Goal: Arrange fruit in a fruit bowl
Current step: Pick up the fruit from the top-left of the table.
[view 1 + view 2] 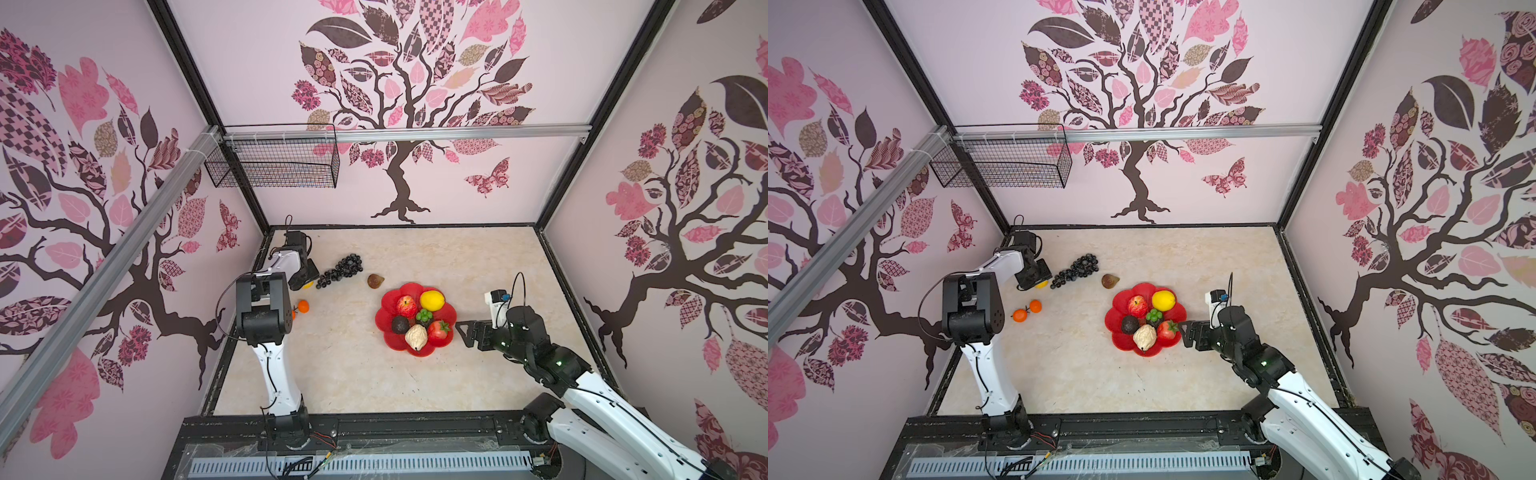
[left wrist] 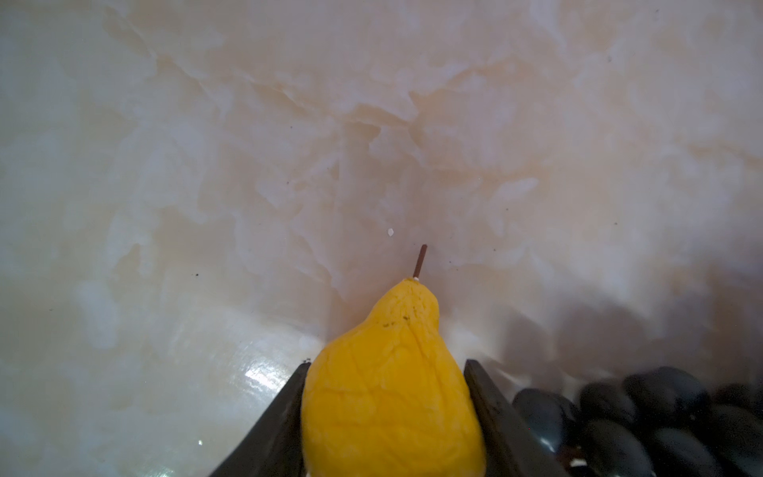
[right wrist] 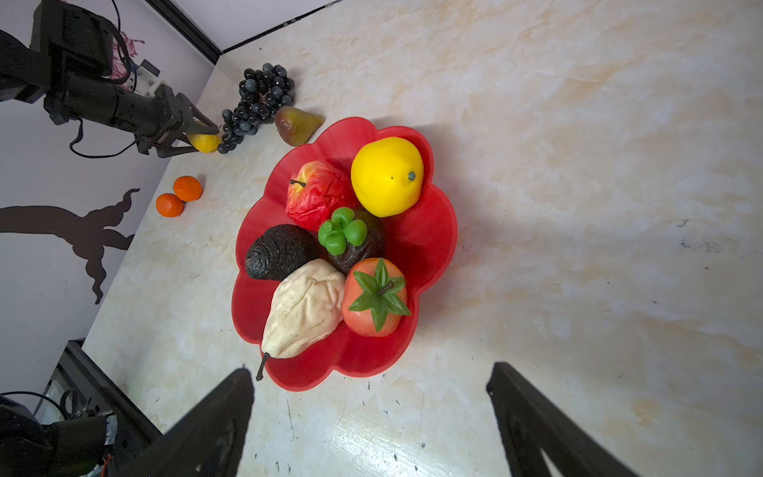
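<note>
The red flower-shaped fruit bowl holds a red apple, a yellow lemon, a dark avocado, a cream pear, a tomato and a dark fruit with a green top. At the far left, my left gripper has both fingers against a yellow stemmed fruit lying on the table. Black grapes, a brown fig and two oranges lie loose. My right gripper stands open beside the bowl, holding nothing.
A black wire basket hangs on the rail at the back left, well above the table. The grapes lie right next to the left gripper's finger. Black frame edges bound the marble table, and the left wall is close to the left arm.
</note>
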Tool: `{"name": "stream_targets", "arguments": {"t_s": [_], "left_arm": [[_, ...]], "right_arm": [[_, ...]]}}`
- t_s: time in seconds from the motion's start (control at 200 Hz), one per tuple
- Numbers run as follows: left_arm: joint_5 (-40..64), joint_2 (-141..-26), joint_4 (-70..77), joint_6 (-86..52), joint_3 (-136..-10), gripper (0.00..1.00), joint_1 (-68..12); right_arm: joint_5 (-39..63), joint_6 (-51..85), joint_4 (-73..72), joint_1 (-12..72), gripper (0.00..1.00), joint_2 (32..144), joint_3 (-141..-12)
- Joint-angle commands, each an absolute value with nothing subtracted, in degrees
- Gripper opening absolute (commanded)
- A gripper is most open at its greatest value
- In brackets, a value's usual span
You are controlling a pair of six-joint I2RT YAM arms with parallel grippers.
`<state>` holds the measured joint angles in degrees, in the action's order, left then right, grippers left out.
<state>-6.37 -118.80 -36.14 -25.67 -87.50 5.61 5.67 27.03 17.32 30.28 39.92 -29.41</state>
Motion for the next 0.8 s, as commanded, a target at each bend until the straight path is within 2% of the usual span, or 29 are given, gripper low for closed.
{"name": "stream_targets", "arguments": {"t_s": [0.0, 0.215, 0.385, 0.565, 0.795], "left_arm": [[-6.3, -114.1, -33.6, -26.4, -84.7, 0.52, 5.6], [-6.8, -105.0, -30.6, -28.4, -78.8, 0.48, 4.7], [-10.2, -91.2, -25.0, -32.6, -67.5, 0.47, 0.7], [-9.3, -78.9, -21.5, -33.6, -60.4, 0.46, -6.8], [-8.9, -65.8, -17.0, -29.4, -51.9, 0.44, -20.3]], "right_arm": [[6.0, 27.1, 17.1, 30.1, 0.92, 40.2, -29.9], [6.3, 27.3, 17.1, 30.1, 0.92, 40.3, -30.2], [5.7, 27.4, 16.4, 30.1, 0.93, 40.7, -30.5], [6.5, 27.8, 15.5, 30.1, 0.93, 41.6, -31.6], [7.6, 28.3, 15.9, 30.1, 0.93, 42.0, -32.9]]}}
